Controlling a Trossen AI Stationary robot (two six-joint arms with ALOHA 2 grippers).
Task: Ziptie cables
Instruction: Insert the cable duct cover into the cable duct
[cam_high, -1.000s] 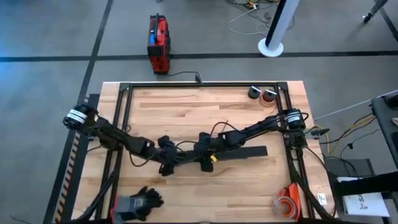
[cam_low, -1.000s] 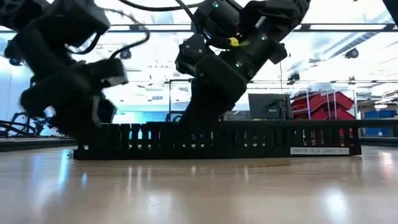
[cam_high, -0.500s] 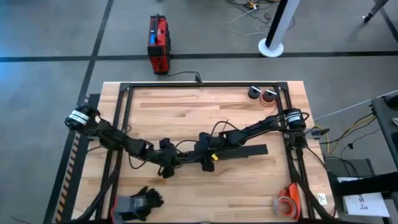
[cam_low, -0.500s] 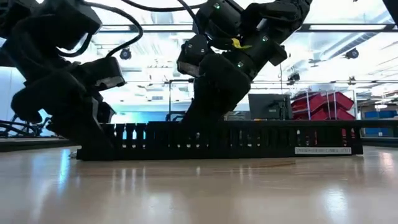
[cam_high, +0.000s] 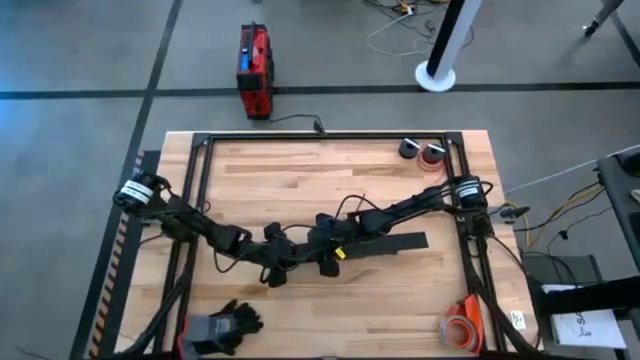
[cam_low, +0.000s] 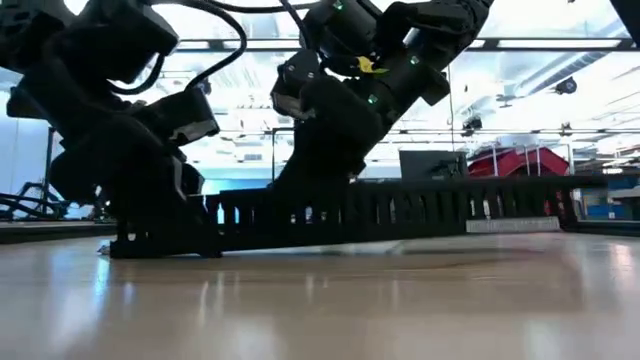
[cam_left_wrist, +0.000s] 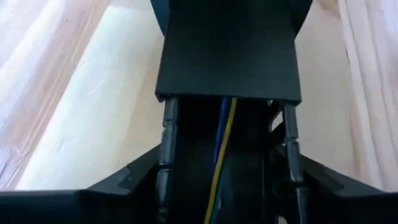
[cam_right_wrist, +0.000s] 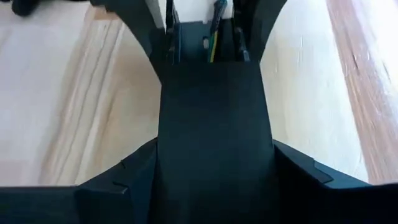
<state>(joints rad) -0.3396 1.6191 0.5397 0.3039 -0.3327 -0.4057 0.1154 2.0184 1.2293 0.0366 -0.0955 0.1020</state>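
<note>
Wooden table: both grippers clamp slotted black strip. Left gripper closed on one end, right gripper closed mid-strip. Cables lie inside channel.

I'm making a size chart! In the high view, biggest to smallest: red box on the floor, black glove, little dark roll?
1. red box
2. black glove
3. little dark roll
The box lies farther from the camera, down on the floor, yet looks biggest.
</note>
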